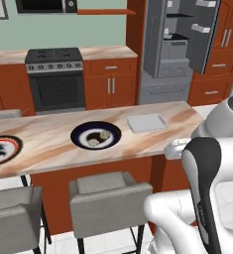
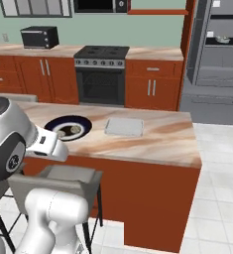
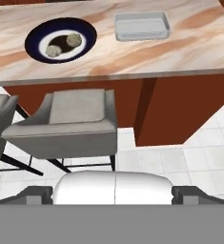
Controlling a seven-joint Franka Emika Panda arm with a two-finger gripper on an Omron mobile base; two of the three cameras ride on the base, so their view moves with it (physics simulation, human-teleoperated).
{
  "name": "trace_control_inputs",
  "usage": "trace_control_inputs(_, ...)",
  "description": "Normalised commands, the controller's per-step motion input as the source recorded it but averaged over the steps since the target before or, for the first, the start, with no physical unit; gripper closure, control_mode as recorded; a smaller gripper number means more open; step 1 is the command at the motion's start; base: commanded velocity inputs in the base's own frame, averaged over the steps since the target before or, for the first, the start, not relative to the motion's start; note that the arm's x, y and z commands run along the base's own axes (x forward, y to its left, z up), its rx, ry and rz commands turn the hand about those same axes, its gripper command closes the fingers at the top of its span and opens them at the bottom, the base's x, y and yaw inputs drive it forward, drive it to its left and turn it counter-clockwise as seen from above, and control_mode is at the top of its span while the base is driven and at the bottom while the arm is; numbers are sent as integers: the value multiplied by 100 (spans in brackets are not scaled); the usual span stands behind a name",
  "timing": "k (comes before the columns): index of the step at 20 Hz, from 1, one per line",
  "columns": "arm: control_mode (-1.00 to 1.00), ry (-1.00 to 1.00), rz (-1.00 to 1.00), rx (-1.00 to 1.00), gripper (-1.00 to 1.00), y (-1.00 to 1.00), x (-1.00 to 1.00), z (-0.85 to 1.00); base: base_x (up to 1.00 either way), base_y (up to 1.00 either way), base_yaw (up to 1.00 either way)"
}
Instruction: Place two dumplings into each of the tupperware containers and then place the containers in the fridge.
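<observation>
In the hand view, going from left to right, the dark-blue plate (image 3: 61,40) sits in the upper left of the frame on the marble counter (image 3: 189,45), with two dumplings (image 3: 64,44) side by side on its white centre. To its right, at the upper middle, lies the pale grey tub (image 3: 142,25), empty, its long side running across the frame. Plate and tub are near each other but apart. A grey stool (image 3: 73,121) stands below the counter edge, between the claw and the plate.

The claw (image 3: 111,194) is at the bottom centre of that frame, its two dark tips spread wide with nothing between them. The dumplings lie well ahead of it, up and to the left; the tub up and slightly right. I judge the next move is a long reach forward to the counter edge by the tub.

In the left base view the fridge (image 1: 180,47) stands open at the upper right, well behind the counter.
</observation>
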Motion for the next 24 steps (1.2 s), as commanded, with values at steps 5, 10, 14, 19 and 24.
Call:
trace_control_inputs(5,100,0,0,0,-100,0,0,0,28,-6,0)
trace_control_inputs(10,100,0,0,0,-100,0,0,0,79,0,0)
trace_control_inputs(14,100,0,0,0,-100,0,0,0,59,0,0)
trace_control_inputs(19,-100,0,0,0,-100,0,2,0,1,0,0)
trace_control_inputs(24,-100,3,0,0,-100,35,81,0,0,0,0)
